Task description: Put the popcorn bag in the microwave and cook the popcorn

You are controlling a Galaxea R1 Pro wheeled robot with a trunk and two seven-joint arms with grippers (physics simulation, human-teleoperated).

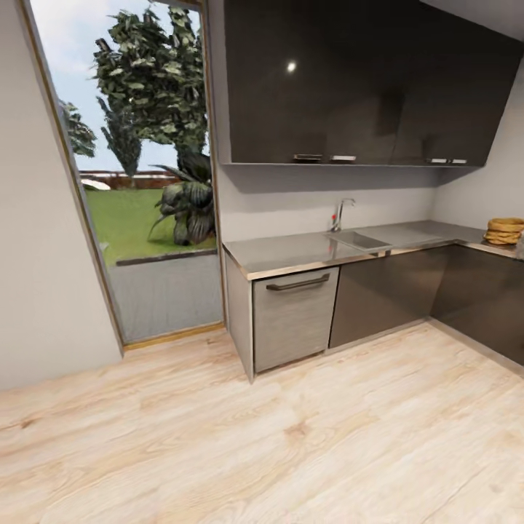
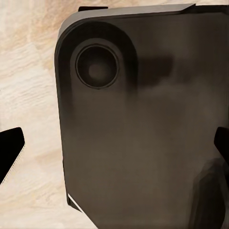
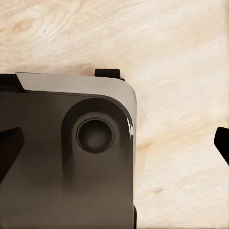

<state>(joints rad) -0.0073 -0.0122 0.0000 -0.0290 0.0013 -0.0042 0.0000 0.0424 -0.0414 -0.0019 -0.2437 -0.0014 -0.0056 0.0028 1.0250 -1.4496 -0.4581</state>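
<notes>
The grey countertop [image 1: 291, 251] runs along the far wall over dark cabinet fronts and turns the corner at the right. On its far right end sits a small tan sack with a rolled rim, the popcorn bag [image 1: 504, 231] by its look, too far off for detail. The microwave and the popcorn are out of view. My left gripper [image 2: 114, 148] hangs open over my own dark base [image 2: 143, 119] and the wood floor, one fingertip [image 2: 10, 151] at each side. My right gripper [image 3: 114, 145] is open too, holding nothing.
A sink [image 1: 358, 240] with a tap [image 1: 340, 213] is set in the worktop. A grey dishwasher front [image 1: 295, 314] ends the cabinet run. Dark wall cabinets [image 1: 349, 80] hang above. A tall glass door [image 1: 138, 167] stands at the left. Pale wood floor [image 1: 276, 444] stretches ahead.
</notes>
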